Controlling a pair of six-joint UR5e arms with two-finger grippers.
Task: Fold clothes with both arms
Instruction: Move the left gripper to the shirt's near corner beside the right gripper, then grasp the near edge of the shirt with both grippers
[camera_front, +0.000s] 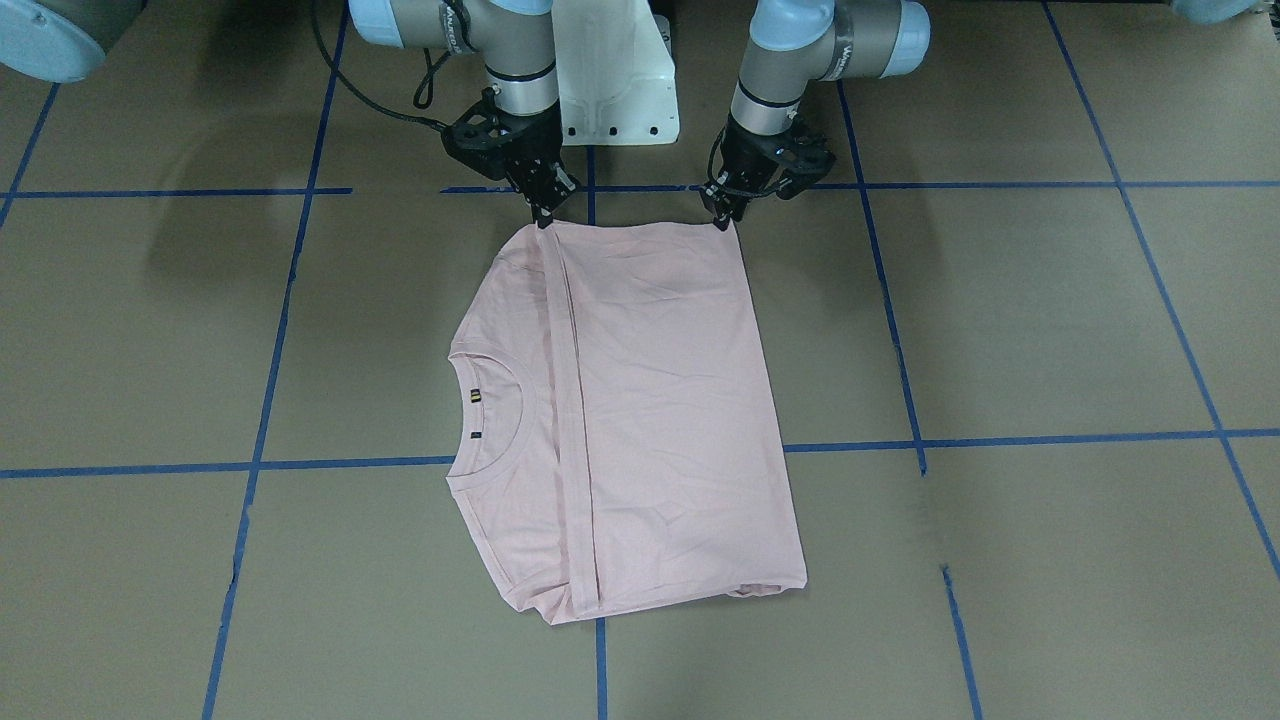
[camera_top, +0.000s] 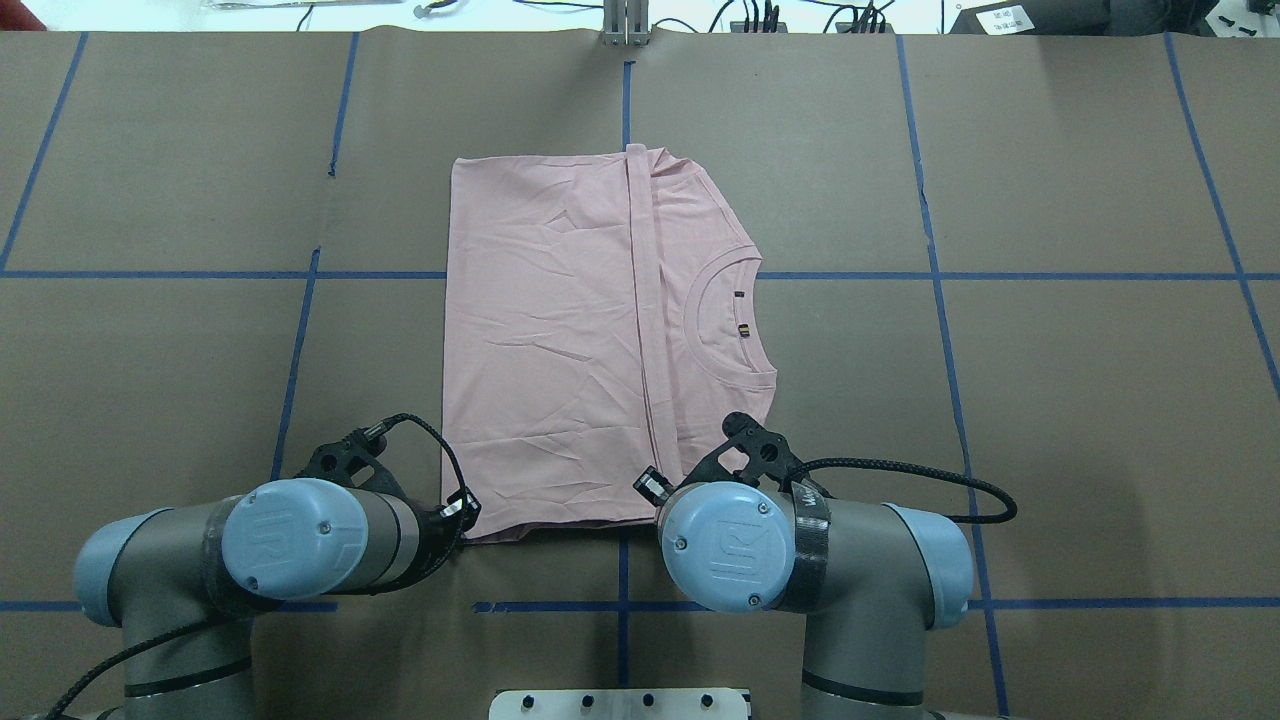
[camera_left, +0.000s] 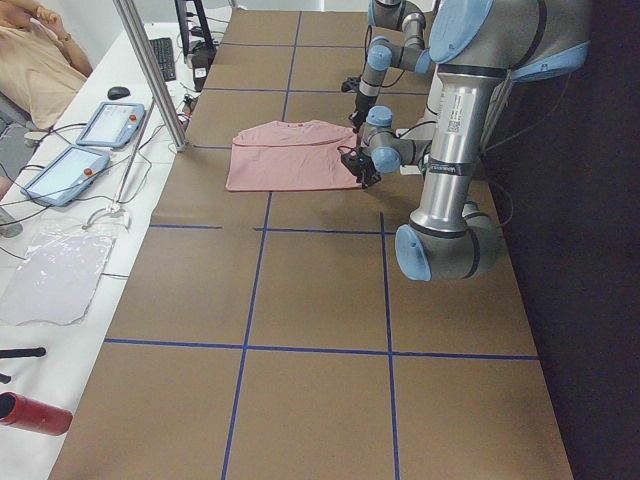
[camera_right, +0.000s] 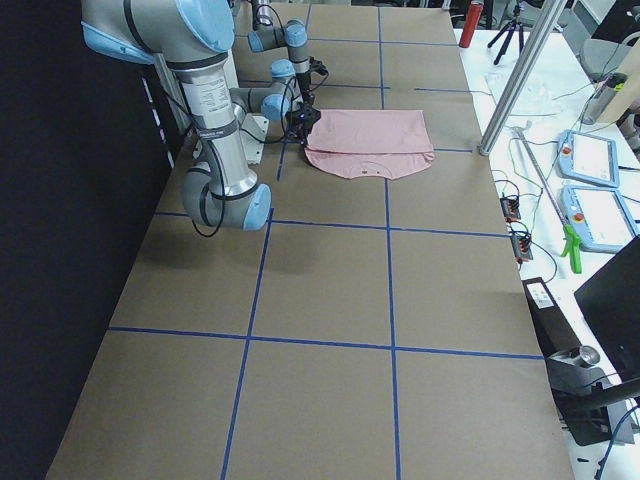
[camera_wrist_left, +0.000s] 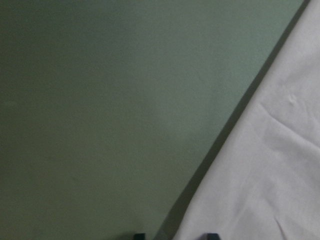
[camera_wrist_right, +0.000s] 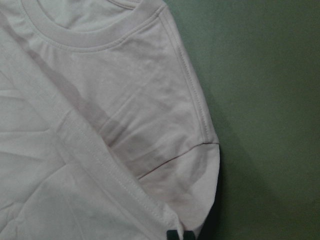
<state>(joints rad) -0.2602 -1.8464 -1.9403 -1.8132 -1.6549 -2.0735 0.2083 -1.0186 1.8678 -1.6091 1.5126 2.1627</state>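
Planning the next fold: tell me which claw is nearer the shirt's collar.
Right. The right claw is at the shirt edge nearest the robot, on the side of the collar; the left claw is at that edge's opposite corner.

The white flared pedestal base (camera_front: 617, 90) has a row of dark bolt holes. On either side of it are the left arm (camera_front: 765, 95) and right arm (camera_front: 520, 50). Both are grey-and-silver tubes with pale lettering. Their round, light blue joint caps (camera_top: 735, 545) carry an embossed logo and small screws. Black braided cables (camera_top: 900, 463) loop off the wrists. The left gripper (camera_front: 722, 215) and right gripper (camera_front: 545, 215) are black, skeletal and two-fingered.
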